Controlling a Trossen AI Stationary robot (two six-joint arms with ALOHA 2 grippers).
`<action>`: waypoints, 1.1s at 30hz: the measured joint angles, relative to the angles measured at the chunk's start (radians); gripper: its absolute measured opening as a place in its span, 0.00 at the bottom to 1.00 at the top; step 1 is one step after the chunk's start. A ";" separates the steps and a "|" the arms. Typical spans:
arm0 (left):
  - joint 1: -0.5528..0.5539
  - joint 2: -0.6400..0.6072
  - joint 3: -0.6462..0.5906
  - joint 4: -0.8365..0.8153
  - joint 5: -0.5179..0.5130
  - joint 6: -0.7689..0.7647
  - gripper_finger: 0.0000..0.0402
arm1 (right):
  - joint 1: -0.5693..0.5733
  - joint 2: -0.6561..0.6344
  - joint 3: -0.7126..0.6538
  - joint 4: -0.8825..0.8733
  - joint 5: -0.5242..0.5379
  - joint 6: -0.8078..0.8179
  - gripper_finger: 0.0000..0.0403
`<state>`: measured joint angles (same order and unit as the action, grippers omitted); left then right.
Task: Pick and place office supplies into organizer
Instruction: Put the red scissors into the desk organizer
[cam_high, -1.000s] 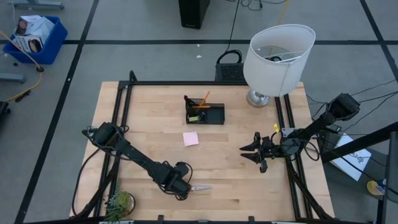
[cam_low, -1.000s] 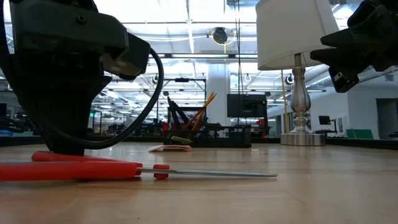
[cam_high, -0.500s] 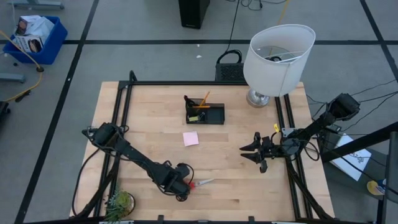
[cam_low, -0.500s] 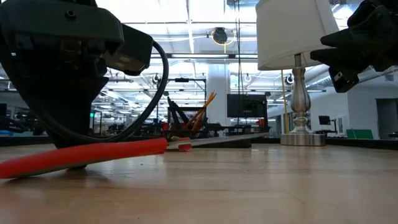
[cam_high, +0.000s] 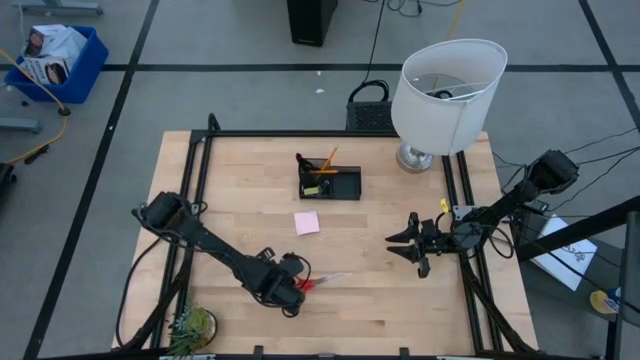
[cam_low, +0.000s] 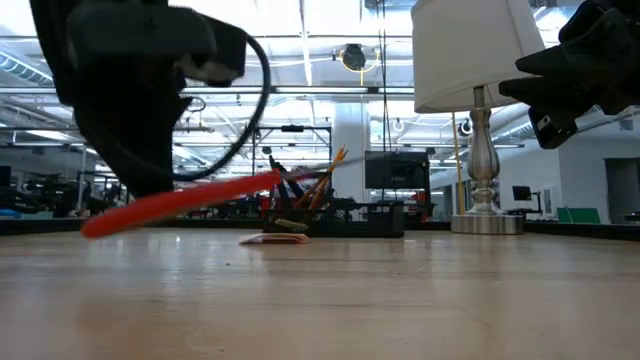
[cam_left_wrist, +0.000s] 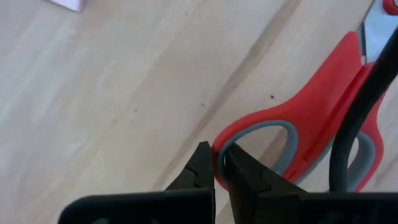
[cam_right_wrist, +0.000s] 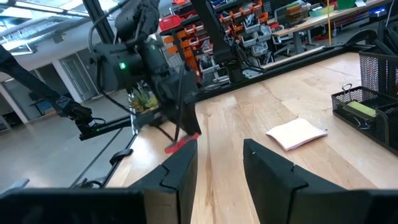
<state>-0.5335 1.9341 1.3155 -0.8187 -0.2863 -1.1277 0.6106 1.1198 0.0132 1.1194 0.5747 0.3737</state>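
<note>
Wooden worktop (cam_high: 240, 220) in a big lab: scissors just lifted, pad not yet put away.

High view: the organizer (cam_high: 330, 182) stands near the worktop's far edge with pencils (cam_high: 327, 160) upright in its cup; the pink pad (cam_high: 307, 223) lies just on its near side, so at least that and the scissors (cam_high: 318, 283) are left to stow. The left gripper (cam_high: 293, 290) is well toward the near edge from the organizer; the right gripper (cam_high: 412, 243) waits out to the organizer's right, fingers parted and empty.
Low view: the scissors (cam_low: 180, 203) hang tilted clear of the worktop, blades pointing toward the organizer (cam_low: 340, 217).
Left wrist view: the fingers (cam_left_wrist: 202, 168) are pinched on the rim of a red handle loop (cam_left_wrist: 261, 134), one inside, one outside.
Right wrist view: the pad (cam_right_wrist: 296, 134) lies beside the organizer (cam_right_wrist: 367, 106).
</note>
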 joint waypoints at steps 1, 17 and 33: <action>0.000 -0.010 0.000 -0.007 -0.007 0.000 0.02 | 0.000 0.000 0.000 -0.002 0.000 0.000 0.30; 0.051 -0.070 0.002 -0.002 -0.050 0.119 0.05 | -0.023 0.000 0.000 0.015 0.003 -0.416 0.30; 0.062 -0.071 0.003 0.003 -0.055 0.207 0.06 | -0.047 0.010 0.121 0.103 -0.210 -0.045 0.29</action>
<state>-0.4713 1.8633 1.3186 -0.8154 -0.3408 -0.9208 0.5640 1.1297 0.1345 1.2225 0.3644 0.3291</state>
